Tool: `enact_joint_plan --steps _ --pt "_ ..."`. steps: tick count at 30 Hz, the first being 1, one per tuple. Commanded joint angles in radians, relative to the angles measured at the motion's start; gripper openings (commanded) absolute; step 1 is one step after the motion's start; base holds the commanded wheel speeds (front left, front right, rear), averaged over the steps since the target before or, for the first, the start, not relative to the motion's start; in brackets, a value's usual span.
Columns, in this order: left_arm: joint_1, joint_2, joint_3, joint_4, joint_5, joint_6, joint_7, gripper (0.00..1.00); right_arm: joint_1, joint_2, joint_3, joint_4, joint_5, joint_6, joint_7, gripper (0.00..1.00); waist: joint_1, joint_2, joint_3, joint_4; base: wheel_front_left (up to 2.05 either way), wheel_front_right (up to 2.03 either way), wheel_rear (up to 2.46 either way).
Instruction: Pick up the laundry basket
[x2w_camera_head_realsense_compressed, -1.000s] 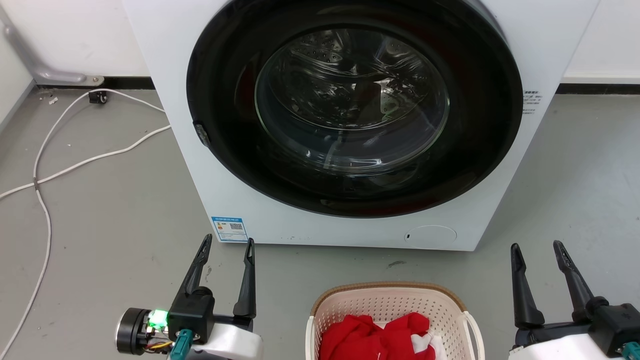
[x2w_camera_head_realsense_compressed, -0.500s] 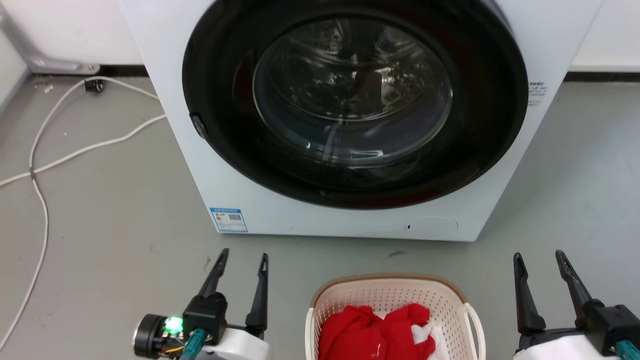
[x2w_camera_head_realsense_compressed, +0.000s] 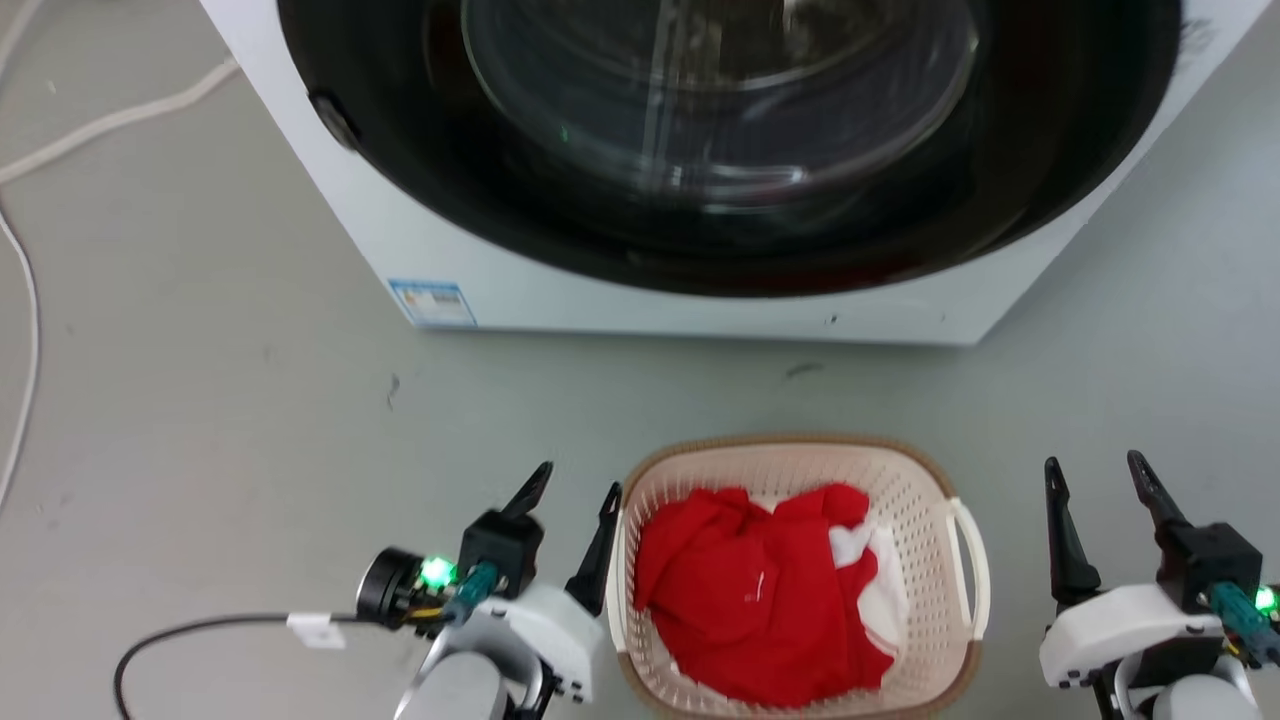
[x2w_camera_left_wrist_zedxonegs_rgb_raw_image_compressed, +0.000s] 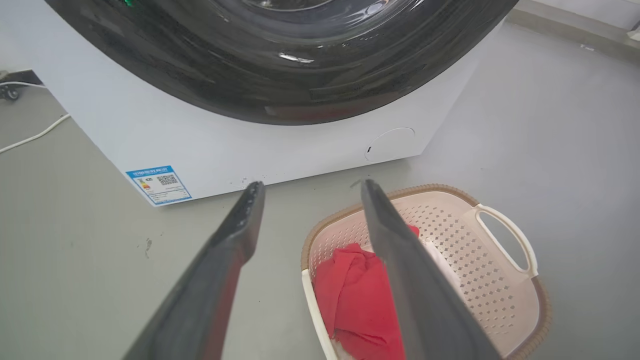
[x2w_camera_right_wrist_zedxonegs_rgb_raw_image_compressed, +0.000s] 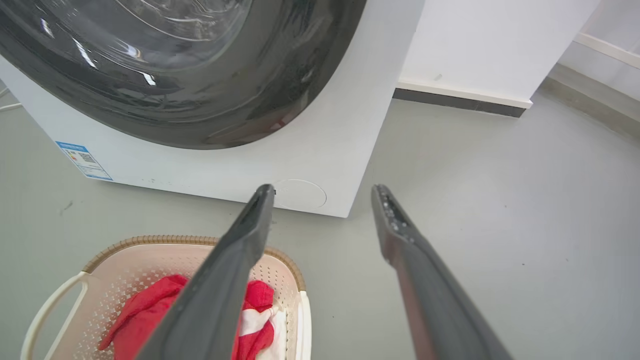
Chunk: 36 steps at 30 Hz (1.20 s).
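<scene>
- Sitting on the grey floor in front of the washer, the laundry basket lies between the two grippers.
- The left gripper is just beside the basket's left side, its fingers spread apart with nothing between them.
- The right gripper is a little way off the right side, equally wide apart and empty.
- The basket looks like thin perforated plastic, so it is probably light and fairly stiff. The walls would likely bow if squeezed from the sides.
- Its load is a red cloth and a bit of white cloth. Both are soft, fill only part of the basket, and should add little weight.
- The best places to hold are the white loop handles, the right handle and the left handle, one for each gripper.
- The handle bars look smooth, so a pinch could slip. Both sides should rise together, or the basket will tip.
- A blue-bordered label with a square code sits at the washer's lower corner, and its print is too small to read.
- I can read no writing or brand on the basket.
</scene>
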Motion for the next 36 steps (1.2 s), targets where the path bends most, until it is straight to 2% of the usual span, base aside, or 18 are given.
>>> enact_joint_plan --steps 1,17,28,36 --pt "-0.031 0.0 -0.009 0.02 -0.007 -0.003 -0.003 1.0 -0.026 0.001 -0.008 0.013 -0.009 -0.001 -0.002 1.0 -0.0002 0.0 0.073 -0.001 0.0 0.0 0.0" --pt "-0.29 0.0 -0.176 0.416 -0.102 -0.034 -0.003 1.0 -0.228 0.001 -0.051 0.317 -0.127 -0.001 -0.002 1.0 -0.0002 0.0 0.304 -0.034 0.0 0.0 0.0" --pt "-0.421 -0.001 -0.247 0.562 -0.163 -0.019 -0.003 1.0 -0.376 0.001 -0.052 0.532 -0.212 -0.001 -0.002 1.0 -0.0002 0.0 0.449 -0.038 0.0 0.0 0.0" --pt "-0.475 -0.001 -0.264 0.606 -0.172 -0.016 -0.003 1.0 -0.449 0.001 -0.079 0.607 -0.248 -0.001 -0.002 1.0 -0.0002 0.0 0.515 -0.034 0.0 0.0 0.0"
